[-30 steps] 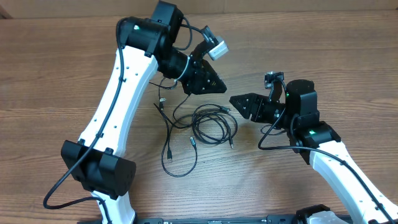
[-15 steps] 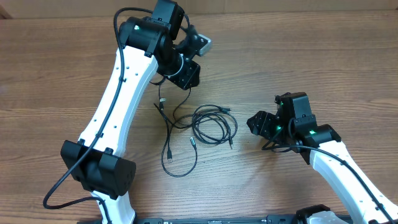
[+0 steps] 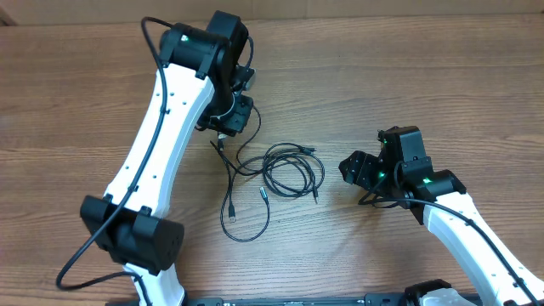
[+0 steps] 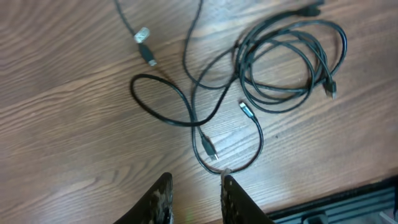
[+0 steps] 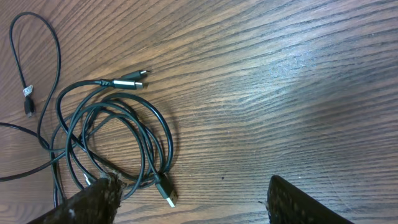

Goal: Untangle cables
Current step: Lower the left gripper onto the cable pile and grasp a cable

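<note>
Black cables (image 4: 244, 65) lie loose ahead of both jaws; left gripper (image 4: 194, 191) narrowly parted, empty; right gripper (image 5: 193, 198) wide, empty.

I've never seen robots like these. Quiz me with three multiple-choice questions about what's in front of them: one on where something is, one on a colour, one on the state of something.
1. Where does the coiled cable lie? A flat on the table; B inside a box; C draped over an arm.
2. What colour is its cord? A white; B red; C black.
3. How is the right hand? A shut on a plug; B open and empty; C wrapped in cord.
Answers: 1 A, the coil rests on bare wood. 2 C, the cord looks black all along. 3 B, its fingers stand wide apart with nothing between them.
</note>
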You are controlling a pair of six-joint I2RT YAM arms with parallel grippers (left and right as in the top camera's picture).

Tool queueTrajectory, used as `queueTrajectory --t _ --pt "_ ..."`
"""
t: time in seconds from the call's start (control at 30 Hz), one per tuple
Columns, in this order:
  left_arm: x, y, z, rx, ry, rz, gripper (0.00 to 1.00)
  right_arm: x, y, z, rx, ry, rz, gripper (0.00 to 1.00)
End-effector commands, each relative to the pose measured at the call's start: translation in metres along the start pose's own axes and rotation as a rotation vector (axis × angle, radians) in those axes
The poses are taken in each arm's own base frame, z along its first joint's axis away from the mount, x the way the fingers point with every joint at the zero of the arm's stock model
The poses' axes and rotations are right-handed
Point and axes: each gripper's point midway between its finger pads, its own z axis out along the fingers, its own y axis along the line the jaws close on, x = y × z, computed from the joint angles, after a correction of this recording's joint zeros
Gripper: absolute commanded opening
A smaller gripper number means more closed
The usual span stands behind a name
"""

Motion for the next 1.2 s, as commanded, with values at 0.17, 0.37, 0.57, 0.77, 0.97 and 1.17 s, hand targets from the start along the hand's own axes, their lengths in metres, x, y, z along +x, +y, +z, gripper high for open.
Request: queueTrajectory --t 0.17,0.37,0.57,0.77,0.97,1.17 --pt "0.021 0.019 -0.097 -0.086 -0.336 -0.134 0.28 -0.005 0.001 -0.002 0.011 -0.025 -0.006 0.74" --pt "0.035 0.02 -0.095 -0.08 -0.393 -0.135 0.28 -0.005 0.001 -0.002 0.011 -0.025 -0.006 0.74" --pt "0.061 0.022 -0.052 -0.076 -0.433 -0.113 0.28 -0.005 0.001 -0.002 0.011 -0.025 -0.006 0.74" --pt "0.045 -0.005 -0.013 0.051 -0.638 0.074 0.87 -0.005 0.001 -0.002 0.01 -0.025 -0.006 0.74" --pt "0.017 -0.037 0.049 0.158 -0.685 0.381 0.92 -0.005 0.001 -0.002 0.011 -0.024 -0.006 0.74" --pt "-0.015 -0.036 0.1 0.168 -0.546 0.365 0.92 -0.005 0.001 -0.002 0.011 -0.024 -0.006 0.74"
